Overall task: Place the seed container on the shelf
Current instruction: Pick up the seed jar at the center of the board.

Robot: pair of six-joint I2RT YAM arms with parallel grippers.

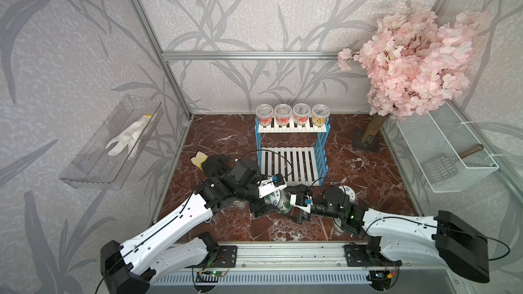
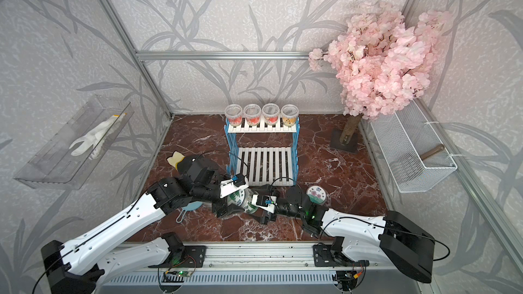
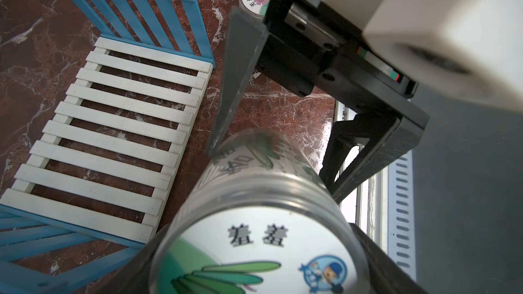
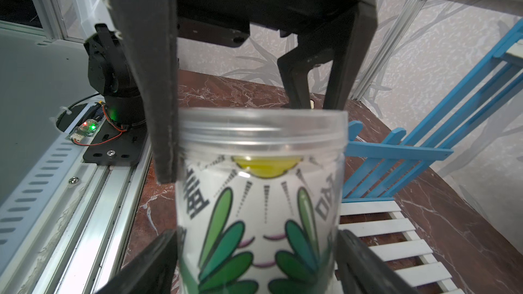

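Left pincer [image 4: 249,137] is clamped on the jar [image 1: 280,200] at its lid end; my right pincer [image 3: 268,165] looks closed on the base end. I see the jar on its side, seemingly off the desk [image 1: 353,171], long axis running arm to arm. The shelf [image 1: 300,162] lies just beyond it, away from both arms, lower tier nearest.

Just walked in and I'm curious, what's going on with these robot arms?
Both arms meet at a green-labelled seed container, lying sideways in front of the shelf. The left gripper is clamped on one end; the right gripper has jaws around the other end, grip unclear. It looks like a handover. Four tubs stand on the top tier.
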